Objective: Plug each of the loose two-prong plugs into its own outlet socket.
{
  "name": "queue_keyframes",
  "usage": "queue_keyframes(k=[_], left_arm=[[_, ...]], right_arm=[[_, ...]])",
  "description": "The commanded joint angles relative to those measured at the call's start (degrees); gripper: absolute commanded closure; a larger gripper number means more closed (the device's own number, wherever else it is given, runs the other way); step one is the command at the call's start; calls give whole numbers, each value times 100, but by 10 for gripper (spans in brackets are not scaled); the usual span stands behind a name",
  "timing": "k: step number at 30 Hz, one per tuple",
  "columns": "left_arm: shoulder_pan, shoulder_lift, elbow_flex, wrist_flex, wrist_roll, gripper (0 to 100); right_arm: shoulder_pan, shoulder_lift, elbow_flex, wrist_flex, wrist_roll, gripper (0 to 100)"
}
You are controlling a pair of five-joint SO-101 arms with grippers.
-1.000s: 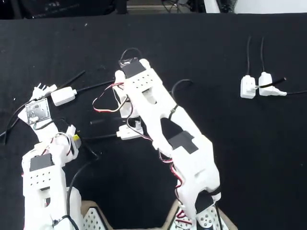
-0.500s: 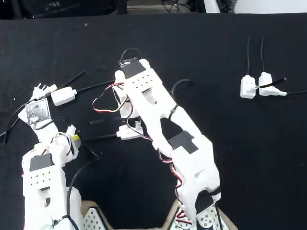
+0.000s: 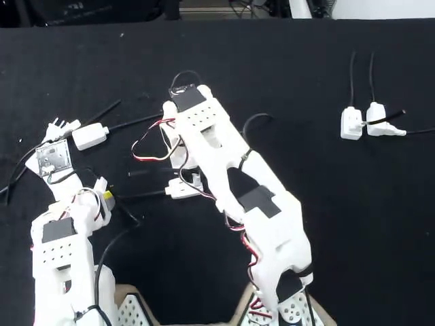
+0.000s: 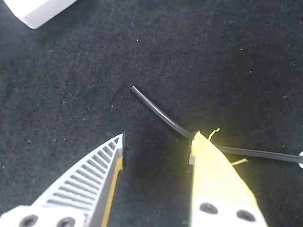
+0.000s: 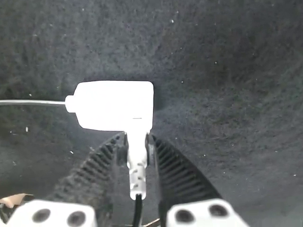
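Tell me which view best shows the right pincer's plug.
Right wrist view: the plug is clamped in the right pincer, nose against the outlet socket. High view: the arm covers it. Left wrist view: a black cable instead.

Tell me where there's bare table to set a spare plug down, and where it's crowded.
Freest: the table between the right arm and the paired sockets near the far right, plus the stretch below those sockets. Crowded: around the left socket, with cables and the left arm.
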Motion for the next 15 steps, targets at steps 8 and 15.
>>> queue_keyframes(k=[8, 15], left_arm=[[-66, -35, -66, -62, 62, 766], [-66, -35, -66, -62, 62, 766]], right_arm=[[26, 101, -31, -167, 62, 988], [-18, -233, 523, -826, 281, 988]])
